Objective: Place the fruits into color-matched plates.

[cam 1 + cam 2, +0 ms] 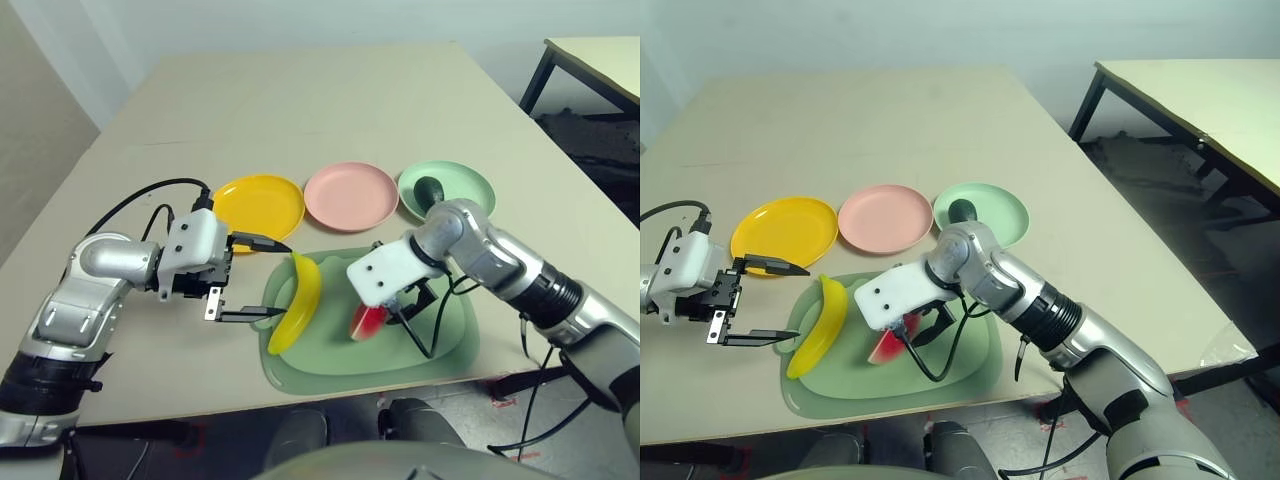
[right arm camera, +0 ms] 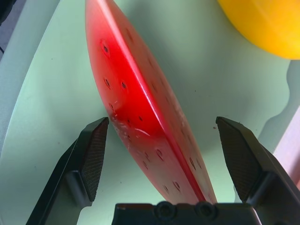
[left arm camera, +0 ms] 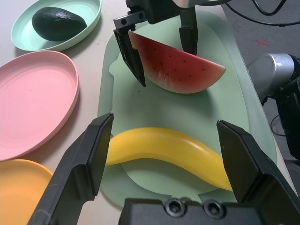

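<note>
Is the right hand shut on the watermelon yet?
Not yet. The right hand is open, one finger on each side of the watermelon, with gaps showing.

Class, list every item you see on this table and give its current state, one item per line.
Avocado: lying in the mint green plate.
Banana: on the cutting mat, not gripped.
Watermelon wedge: on the mat, between the open right end effector.
Yellow plate: empty.
Pink plate: empty.
Left end effector: open, beside the banana.
</note>
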Robot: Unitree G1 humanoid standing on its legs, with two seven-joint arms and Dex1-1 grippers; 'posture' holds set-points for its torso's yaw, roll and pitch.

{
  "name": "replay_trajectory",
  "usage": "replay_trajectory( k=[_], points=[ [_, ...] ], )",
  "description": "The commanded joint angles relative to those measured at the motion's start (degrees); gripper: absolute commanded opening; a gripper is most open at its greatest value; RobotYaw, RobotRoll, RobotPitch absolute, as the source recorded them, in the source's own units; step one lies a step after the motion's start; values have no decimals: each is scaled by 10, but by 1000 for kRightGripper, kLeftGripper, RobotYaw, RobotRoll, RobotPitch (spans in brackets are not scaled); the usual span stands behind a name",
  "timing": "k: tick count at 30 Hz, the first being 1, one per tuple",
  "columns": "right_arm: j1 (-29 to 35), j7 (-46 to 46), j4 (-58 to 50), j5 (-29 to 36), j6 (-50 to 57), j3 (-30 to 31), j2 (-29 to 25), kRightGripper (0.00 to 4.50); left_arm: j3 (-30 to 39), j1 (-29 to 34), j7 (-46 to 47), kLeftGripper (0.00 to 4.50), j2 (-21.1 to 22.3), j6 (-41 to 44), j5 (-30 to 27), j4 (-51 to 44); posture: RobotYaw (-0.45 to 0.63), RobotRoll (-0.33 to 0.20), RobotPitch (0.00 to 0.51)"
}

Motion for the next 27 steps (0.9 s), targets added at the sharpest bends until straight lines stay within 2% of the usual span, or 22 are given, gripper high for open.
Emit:
replay_trajectory(
  k=[1,6,9,14,15,20,27],
  points=[
    [9,0,-2,-11,4,7,2,4463,-9,0,2,4500,-2,-4,6,-2,61,0,42],
    [23,6,-9,-12,11,9,-3,4463,-8,2,3,4500,-1,-6,5,-2,61,0,42],
    [33,7,-14,-15,8,11,-9,4052,-7,0,2,4500,0,-7,6,1,61,0,40],
    [41,2,-8,-22,6,13,-6,2333,-10,-4,3,4500,-2,-8,6,2,55,0,39],
    [42,2,-8,-23,7,12,-6,2221,-11,-4,3,4500,-2,-8,6,2,56,0,40],
    [45,6,-14,-22,11,10,-10,2221,-12,-4,3,4500,-2,-9,6,1,57,0,38],
    [-4,39,-20,11,38,-21,-8,2221,-6,-9,15,4500,-14,5,-9,2,59,0,35]
  ],
)
